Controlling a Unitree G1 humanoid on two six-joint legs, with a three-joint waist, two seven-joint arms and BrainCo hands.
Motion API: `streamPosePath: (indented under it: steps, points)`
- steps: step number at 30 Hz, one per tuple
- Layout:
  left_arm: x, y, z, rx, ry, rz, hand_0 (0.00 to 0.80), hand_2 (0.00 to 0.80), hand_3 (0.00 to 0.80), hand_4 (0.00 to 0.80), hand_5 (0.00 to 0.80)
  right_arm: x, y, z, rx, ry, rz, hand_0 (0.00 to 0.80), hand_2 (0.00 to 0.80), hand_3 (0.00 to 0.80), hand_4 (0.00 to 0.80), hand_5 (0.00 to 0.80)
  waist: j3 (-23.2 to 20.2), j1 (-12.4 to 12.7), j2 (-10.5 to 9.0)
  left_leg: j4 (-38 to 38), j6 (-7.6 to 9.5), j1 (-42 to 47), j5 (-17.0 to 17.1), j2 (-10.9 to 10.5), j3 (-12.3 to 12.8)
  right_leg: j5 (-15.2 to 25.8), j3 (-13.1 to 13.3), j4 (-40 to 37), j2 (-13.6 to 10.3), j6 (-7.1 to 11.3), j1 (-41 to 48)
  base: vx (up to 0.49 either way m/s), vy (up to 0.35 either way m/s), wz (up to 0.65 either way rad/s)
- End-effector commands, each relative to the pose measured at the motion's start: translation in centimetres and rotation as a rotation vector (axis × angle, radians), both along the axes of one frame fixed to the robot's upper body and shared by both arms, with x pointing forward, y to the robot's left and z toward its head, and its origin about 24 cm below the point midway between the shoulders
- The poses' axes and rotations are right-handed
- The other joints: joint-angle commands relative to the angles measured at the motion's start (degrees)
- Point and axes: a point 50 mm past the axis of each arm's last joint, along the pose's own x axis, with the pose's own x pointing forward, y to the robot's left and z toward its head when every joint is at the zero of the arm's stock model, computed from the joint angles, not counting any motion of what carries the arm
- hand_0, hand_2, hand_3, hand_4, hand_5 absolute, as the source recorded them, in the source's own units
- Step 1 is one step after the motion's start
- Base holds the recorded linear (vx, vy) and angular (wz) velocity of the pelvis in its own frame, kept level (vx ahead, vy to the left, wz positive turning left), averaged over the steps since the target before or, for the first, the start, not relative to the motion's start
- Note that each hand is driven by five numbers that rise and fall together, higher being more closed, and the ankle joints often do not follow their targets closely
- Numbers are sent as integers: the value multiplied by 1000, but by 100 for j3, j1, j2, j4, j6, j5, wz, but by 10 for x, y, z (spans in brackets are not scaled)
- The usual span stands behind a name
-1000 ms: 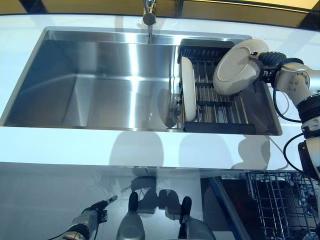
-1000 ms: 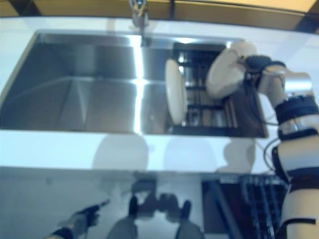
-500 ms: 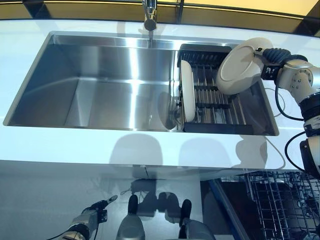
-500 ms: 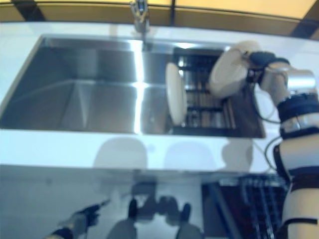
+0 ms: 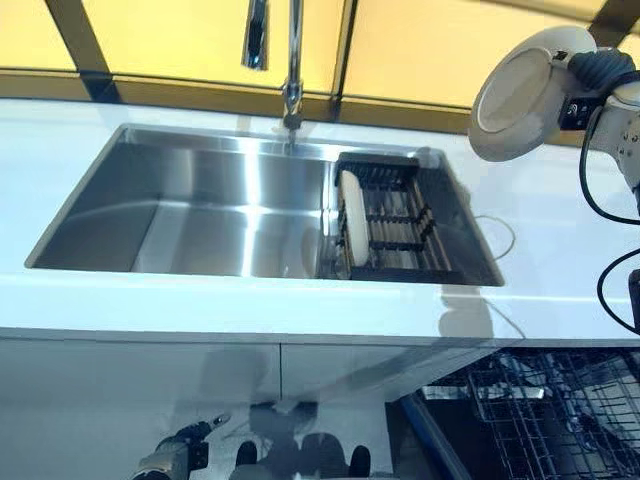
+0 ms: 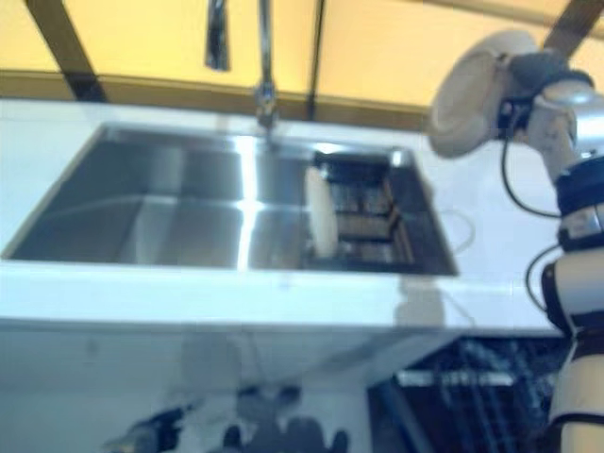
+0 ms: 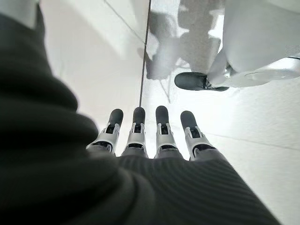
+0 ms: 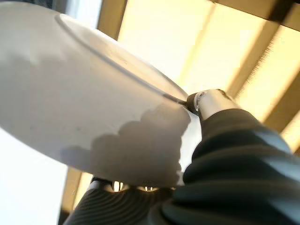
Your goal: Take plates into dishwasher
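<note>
One white plate (image 5: pixel 518 108) is held raised above the countertop (image 5: pixel 560 230), well clear of the sink (image 5: pixel 200 215). The right hand (image 5: pixel 596 72) grips its rim, thumb (image 8: pixel 206 101) hooked over the edge. A second plate (image 5: pixel 350 230) stands upright in the black rack (image 5: pixel 400 225). The left hand (image 7: pixel 150 136) hangs low, fingers straight, holding nothing.

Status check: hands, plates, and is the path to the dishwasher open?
Right hand grips a plate, held high. Left hand open, idle low. Second plate upright in sink rack. Dishwasher rack open, nothing blocking.
</note>
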Motion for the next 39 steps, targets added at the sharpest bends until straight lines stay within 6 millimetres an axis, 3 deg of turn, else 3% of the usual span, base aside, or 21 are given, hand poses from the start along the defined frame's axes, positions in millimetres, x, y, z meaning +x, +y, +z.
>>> streamPosePath:
  steps: [1,5,10,13,22,28,33,39]
  points:
    - [-2,13,3,64,27,-85,0,0,0,0,0,-32,-19,70,-185,-189,-85,800,800,800,800,800,-195,-68,-73,-9,157,260,-300,30,128,-76,-2,16,-146,319,256,-8,-2,-28]
    - [-8,15,1,68,40,-120,0,0,0,0,0,-48,-37,80,-253,-206,-135,800,800,800,800,800,-275,-254,-73,-9,165,381,-349,66,275,-60,187,16,-100,337,256,-4,-6,-20]
    - [-10,13,1,64,40,-159,0,0,0,0,0,-62,-57,79,-307,-164,-173,800,800,800,800,800,-309,-416,-68,-9,178,454,-381,102,403,-35,365,16,-54,352,212,-3,-22,-25]
    - [-9,11,1,63,34,-181,0,0,0,0,0,-76,-77,73,-363,-122,-190,800,800,800,800,800,-289,-563,-44,-9,182,499,-405,135,504,-15,492,16,-15,361,163,-19,-50,-19]
    - [-13,13,1,62,28,-228,0,0,0,0,0,-103,-110,54,-606,26,-282,800,800,800,800,800,-181,-881,67,-9,144,582,-411,243,793,40,645,16,27,399,2,-27,-35,-18]
    - [-15,14,2,57,14,-239,0,0,0,0,0,-118,-120,51,-692,79,-270,800,800,800,800,800,-132,-1085,132,-9,127,576,-413,285,909,70,778,16,63,388,-117,-18,-11,-13]
    - [-12,11,2,45,-6,-249,0,0,0,0,0,-129,-131,33,-718,130,-223,800,800,800,800,800,-10,-1355,206,-9,119,557,-440,316,1057,112,927,16,113,376,-285,-59,-17,-11]
    - [-10,10,3,43,-22,-269,0,0,0,0,0,-135,-138,11,-776,204,-184,800,800,800,800,800,102,-1487,236,-9,116,572,-491,320,1181,167,983,16,97,384,-432,-36,-22,-9]
